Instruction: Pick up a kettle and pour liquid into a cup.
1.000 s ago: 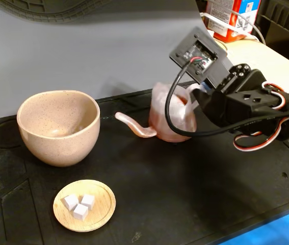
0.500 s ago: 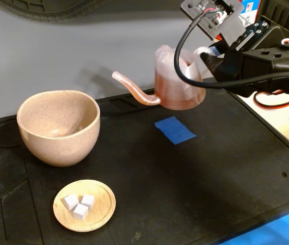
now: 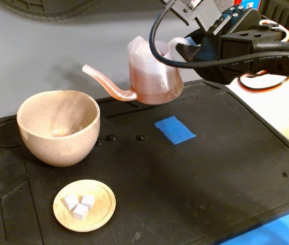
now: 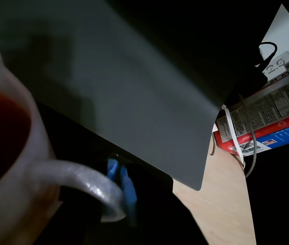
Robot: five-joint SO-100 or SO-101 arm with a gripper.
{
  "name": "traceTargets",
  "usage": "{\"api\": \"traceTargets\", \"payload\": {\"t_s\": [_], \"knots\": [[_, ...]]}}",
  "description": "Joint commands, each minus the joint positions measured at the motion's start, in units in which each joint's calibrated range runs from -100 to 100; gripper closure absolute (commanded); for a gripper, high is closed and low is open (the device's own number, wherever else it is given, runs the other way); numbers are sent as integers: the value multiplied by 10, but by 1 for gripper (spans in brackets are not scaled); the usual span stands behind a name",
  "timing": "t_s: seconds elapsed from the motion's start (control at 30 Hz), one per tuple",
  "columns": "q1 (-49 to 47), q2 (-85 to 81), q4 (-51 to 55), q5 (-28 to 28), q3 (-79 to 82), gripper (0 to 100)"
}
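1. Fixed view puts the arm entering from the upper right, its black wrist reaching left and roughly level; the gripper [image 3: 181,47] is clamped on the whitish loop handle [image 3: 176,41] of the kettle [image 3: 152,71], a black cable looping down across the kettle's upper wall.
2. Kettle hangs clear of the black mat [image 3: 210,168], roughly upright; its long spout [image 3: 106,84] points left toward the cup [image 3: 58,127] but stops short of the rim, tip near the cup's upper right.
3. Cup stands on the mat's left part; 1 blue tape patch [image 3: 175,129] lies on the mat below the kettle; a wooden dish [image 3: 84,205] with 3 white cubes [image 3: 79,203] sits in front of the cup.
4. Wrist view shows the kettle's rim at far left with dark red liquid [image 4: 1,138] inside; the handle arches right from its wall; a printed box [image 4: 271,120] lies at right.
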Motion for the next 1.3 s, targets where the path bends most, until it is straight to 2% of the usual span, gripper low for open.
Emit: {"api": "traceTargets", "payload": {"t_s": [0.0,0.23,0.27,0.33,0.5,0.67,0.7,0.83,1.0,1.27], "knots": [[2,-21,2,0,-38,99],[-17,28,2,4,-77,99],[-15,29,2,31,-77,99],[-17,31,2,33,-77,99],[-15,31,2,94,-79,99],[-13,34,3,95,-104,99],[-14,34,49,101,-124,99],[-13,34,67,102,-142,99],[-14,32,66,150,-143,99],[-18,81,67,149,-229,99]]}}
